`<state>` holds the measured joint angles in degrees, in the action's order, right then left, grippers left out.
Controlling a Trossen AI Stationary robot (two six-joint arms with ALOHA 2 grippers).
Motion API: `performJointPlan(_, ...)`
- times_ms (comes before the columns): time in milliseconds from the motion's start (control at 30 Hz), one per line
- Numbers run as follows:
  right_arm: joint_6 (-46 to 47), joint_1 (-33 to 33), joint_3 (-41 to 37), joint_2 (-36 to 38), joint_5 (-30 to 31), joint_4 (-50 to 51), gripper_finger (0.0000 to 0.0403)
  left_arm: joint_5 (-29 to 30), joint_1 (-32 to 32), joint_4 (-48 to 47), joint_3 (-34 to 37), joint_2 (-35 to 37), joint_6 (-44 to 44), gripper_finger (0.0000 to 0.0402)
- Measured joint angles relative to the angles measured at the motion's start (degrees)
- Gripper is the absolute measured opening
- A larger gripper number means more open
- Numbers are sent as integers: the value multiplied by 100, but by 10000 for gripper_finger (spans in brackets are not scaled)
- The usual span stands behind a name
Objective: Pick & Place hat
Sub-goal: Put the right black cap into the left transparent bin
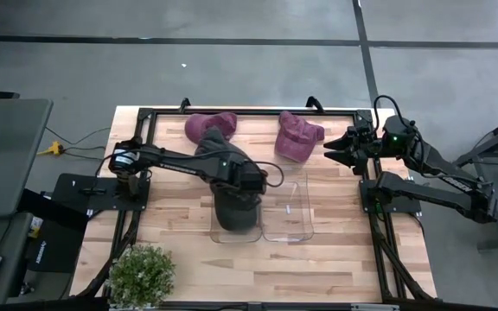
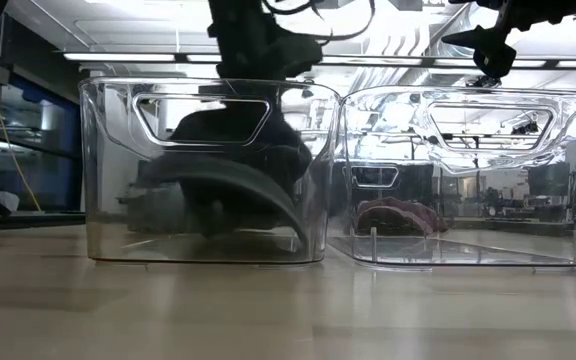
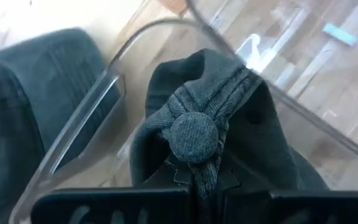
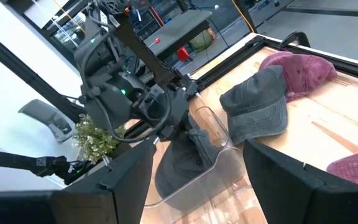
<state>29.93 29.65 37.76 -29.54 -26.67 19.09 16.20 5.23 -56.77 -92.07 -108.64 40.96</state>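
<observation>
Over the left clear plastic bin [image 1: 223, 231], we see the left gripper [image 3: 194, 177] pinched on the dark grey cloth cap [image 3: 229, 118], lowered inside. Placing step; next, we judge, release. Right gripper [image 1: 335, 149] waits spread, beyond the bin.

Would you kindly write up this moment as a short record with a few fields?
Left end effector: shut on the grey hat, over the left clear bin
Grey hat: partly down inside that bin
Right end effector: open, raised at the table's right edge, holding nothing
Right clear bin: beside the left one, no hat in it
Elsewhere on table: second grey hat, two maroon hats, small plant
</observation>
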Motion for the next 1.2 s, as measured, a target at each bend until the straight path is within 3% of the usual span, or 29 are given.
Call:
performJointPlan(533,-42,0,0,-7,126,2,245,-46,4,242,189,0,-64,13)
performJointPlan(933,-37,0,0,-7,124,148,245,-119,4,201,174,0,-18,182)
performJointPlan(1200,-37,0,0,-7,124,146,245,-232,4,-391,-471,0,-18,267)
